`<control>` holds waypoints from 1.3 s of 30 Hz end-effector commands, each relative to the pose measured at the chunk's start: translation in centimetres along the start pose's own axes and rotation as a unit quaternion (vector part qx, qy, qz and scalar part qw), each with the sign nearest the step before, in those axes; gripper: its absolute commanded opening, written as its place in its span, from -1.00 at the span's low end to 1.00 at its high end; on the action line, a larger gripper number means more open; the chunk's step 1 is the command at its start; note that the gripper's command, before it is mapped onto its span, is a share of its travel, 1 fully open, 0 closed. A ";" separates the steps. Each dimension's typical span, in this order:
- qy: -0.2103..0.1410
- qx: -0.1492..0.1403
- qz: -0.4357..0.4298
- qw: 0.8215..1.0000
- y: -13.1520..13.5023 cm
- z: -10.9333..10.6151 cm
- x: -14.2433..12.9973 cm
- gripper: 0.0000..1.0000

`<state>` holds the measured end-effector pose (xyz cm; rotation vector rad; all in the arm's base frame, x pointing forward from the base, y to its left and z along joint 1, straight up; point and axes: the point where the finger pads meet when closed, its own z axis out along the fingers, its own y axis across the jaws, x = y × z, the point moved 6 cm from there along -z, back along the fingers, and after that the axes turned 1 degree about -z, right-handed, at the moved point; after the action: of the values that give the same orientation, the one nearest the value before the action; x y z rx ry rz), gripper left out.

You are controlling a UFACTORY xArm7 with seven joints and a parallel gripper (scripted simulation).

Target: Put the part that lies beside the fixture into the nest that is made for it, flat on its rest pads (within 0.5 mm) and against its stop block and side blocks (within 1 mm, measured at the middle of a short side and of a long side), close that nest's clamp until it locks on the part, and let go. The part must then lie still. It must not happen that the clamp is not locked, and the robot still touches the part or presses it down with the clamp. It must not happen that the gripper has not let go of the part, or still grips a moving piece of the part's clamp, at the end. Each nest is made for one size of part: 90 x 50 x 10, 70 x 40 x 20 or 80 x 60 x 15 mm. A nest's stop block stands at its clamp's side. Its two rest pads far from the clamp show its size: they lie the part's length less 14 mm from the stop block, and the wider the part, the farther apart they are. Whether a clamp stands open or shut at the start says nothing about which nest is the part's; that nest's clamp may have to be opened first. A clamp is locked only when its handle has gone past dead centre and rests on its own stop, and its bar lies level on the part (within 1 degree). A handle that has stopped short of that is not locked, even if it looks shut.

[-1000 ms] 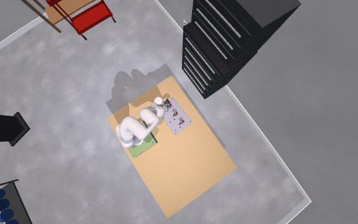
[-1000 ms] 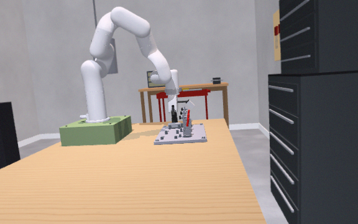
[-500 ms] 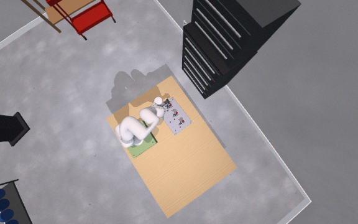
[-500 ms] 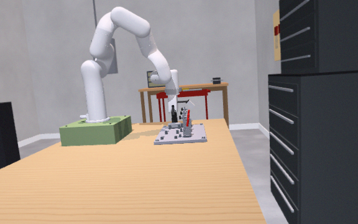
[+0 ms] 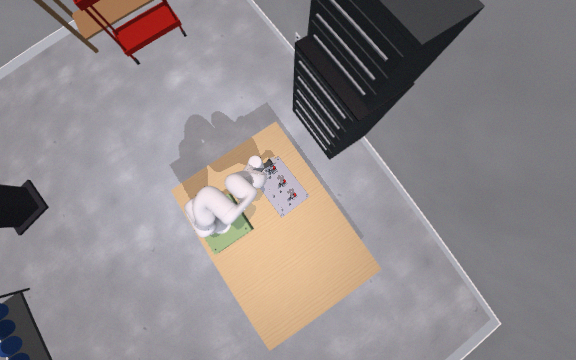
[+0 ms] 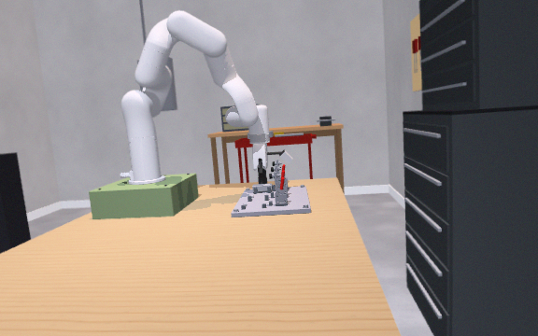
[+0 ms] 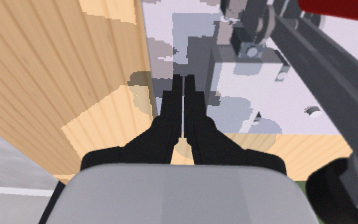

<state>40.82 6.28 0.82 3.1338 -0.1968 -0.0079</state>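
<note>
My gripper [image 6: 262,181] [image 7: 183,88] is shut and empty, pointing down. Its fingertips are low over the fixture plate [image 5: 282,209] [image 6: 297,201] [image 7: 295,107], beside the part. The part, a light grey block [image 6: 262,188] [image 7: 235,80], is at the far-end nest, just right of the fingers in the wrist view. Its exact seating cannot be told. That nest's clamp bar [image 7: 325,75] stands raised, with a black tip [image 7: 330,185] close to the camera. Its red handle [image 5: 274,168] [image 7: 345,7] is at the wrist view's top right. The other two clamps have red handles [image 5: 284,181] [image 5: 294,195].
The fixture lies on the wooden table [image 5: 288,280] [image 6: 204,280]. The arm stands on a green base [image 5: 228,240] [image 6: 131,203]. Small blocks and pads stick up from the plate. A dark drawer cabinet [image 5: 348,90] [image 6: 507,187] stands beyond the table's edge.
</note>
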 end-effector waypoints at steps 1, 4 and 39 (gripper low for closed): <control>0.002 0.000 0.000 1.000 0.0 0.0 0.2 -1.00; 0.002 0.000 0.000 1.000 0.0 0.0 0.2 -1.00; 0.002 0.000 0.000 1.000 0.8 0.0 0.2 -1.00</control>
<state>40.78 5.89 0.75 3.1391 -0.1849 -0.0033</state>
